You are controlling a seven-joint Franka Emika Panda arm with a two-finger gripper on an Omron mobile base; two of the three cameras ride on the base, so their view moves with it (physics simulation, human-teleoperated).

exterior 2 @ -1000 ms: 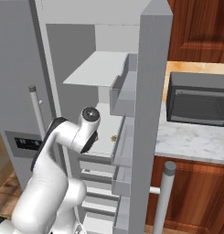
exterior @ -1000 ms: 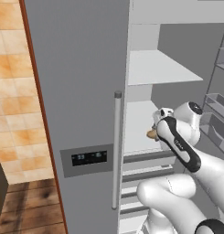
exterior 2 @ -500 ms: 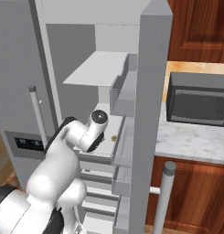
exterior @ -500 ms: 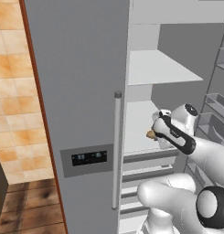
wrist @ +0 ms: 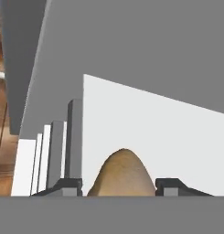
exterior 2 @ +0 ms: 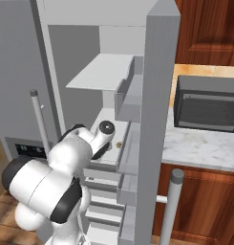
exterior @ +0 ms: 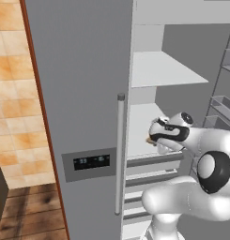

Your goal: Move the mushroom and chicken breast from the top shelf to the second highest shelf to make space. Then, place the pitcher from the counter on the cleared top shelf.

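The chicken breast (wrist: pixel 122 176), a smooth tan lump, sits between my gripper's (wrist: pixel 120 188) two dark fingertips (wrist: pixel 70 186), which are shut on it. In the left base view the gripper (exterior: pixel 153 138) hangs just above the front left of the second highest shelf (exterior: pixel 141 119), with a bit of the tan chicken breast (exterior: pixel 148 139) showing. The mushroom (exterior 2: pixel 119 144), a tiny brown button, lies on the second highest shelf (exterior 2: pixel 108 119) beside my wrist. The top shelf (exterior: pixel 163 70) above is bare. The marble counter (exterior 2: pixel 199 146) lies to the right. The pitcher is out of view.
The open fridge door with its bins (exterior 2: pixel 130 95) stands right of the shelves. A black microwave (exterior 2: pixel 207 110) sits on the counter. Drawers (exterior: pixel 149 173) lie below the shelf. The closed grey door (exterior: pixel 83 117) is on the left.
The hand with the chicken breast has shifted a little left and down toward the shelf's front edge. The elbow has swung up and closer to the camera.
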